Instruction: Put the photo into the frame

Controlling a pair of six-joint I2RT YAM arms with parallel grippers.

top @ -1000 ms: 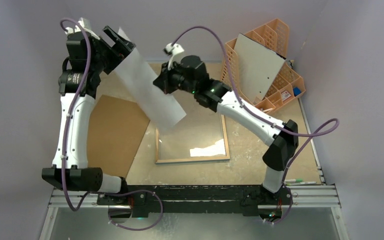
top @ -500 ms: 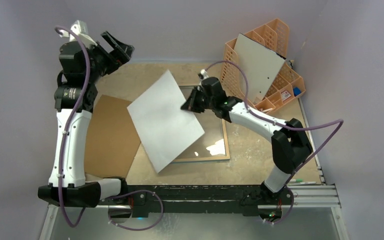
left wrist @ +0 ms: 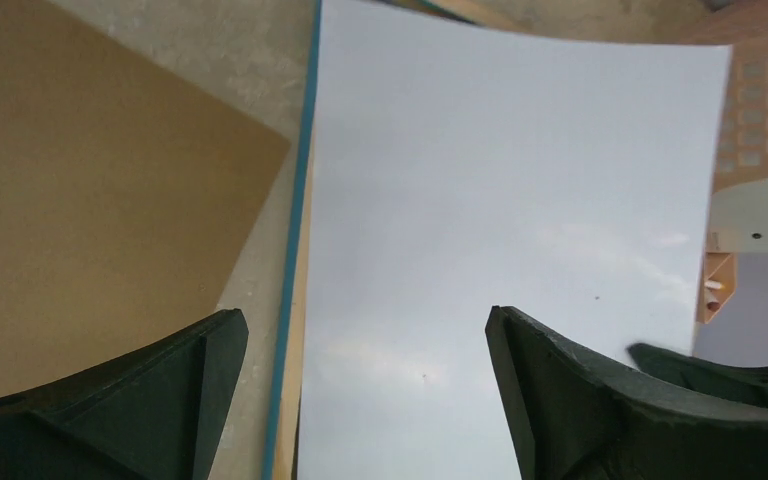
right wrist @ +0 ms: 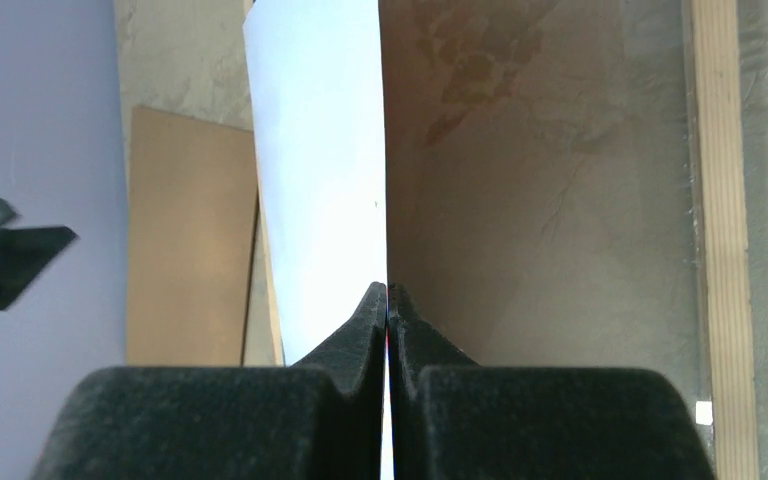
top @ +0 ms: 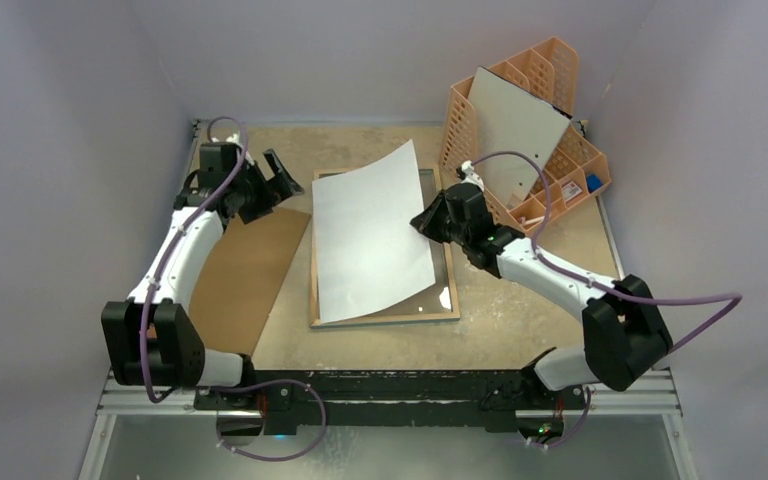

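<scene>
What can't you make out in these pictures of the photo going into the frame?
- The photo's printed side: every view shows only its white back.
- Much of the frame's glass: top view, the photo covers it.
- How deep the right gripper bites: right wrist view, the shut jaws hide the pinched edge.
- The orange organiser's contents: top view, too small, partly behind the leaning board.

Right end effector (top: pixel 423 222) is pinching the right edge of the large rectangular paper photo (top: pixel 370 240), which is lying white side up, a bit skewed, over the thin wood-rimmed picture frame (top: pixel 385 320) on the sandy worktop (top: pixel 520 312). Left end effector (top: pixel 285 180) is hovering wide apart just left of it, near the flat brown hardboard sheet (top: pixel 240 280). A grey-white board (top: pixel 515 130) is leaning in the orange lattice organiser (top: pixel 565 70).
</scene>
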